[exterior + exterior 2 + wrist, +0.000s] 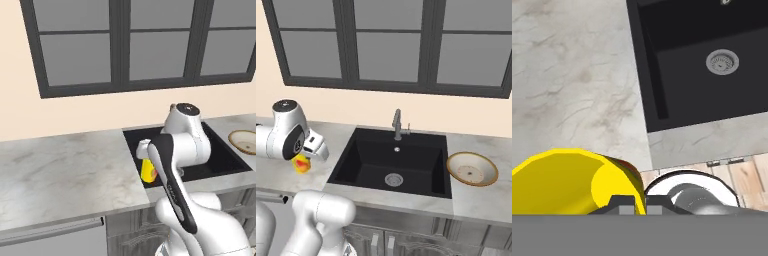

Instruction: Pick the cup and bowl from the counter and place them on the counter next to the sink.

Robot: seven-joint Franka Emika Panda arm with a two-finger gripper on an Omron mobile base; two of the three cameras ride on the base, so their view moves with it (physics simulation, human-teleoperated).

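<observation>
The yellow cup (147, 171) (301, 164) hangs from my gripper (148, 165) (304, 159), which is shut on it. It is above the counter (65, 170) (276, 175), just left of the sink (391, 160) (220, 157). In the hand view the cup (567, 182) lies large at the lower left, right by the fingertips (624, 204), over the marbled counter (572, 75) beside the sink (712, 60). The tan-rimmed bowl (472, 169) (245, 141) rests on the counter right of the sink, far from the gripper.
A grey faucet (397, 124) stands behind the basin, and a round drain (393, 179) (722, 62) sits in its floor. A dark-framed window (130, 45) fills the wall behind. Dark cabinets (55, 240) run under the counter's front edge.
</observation>
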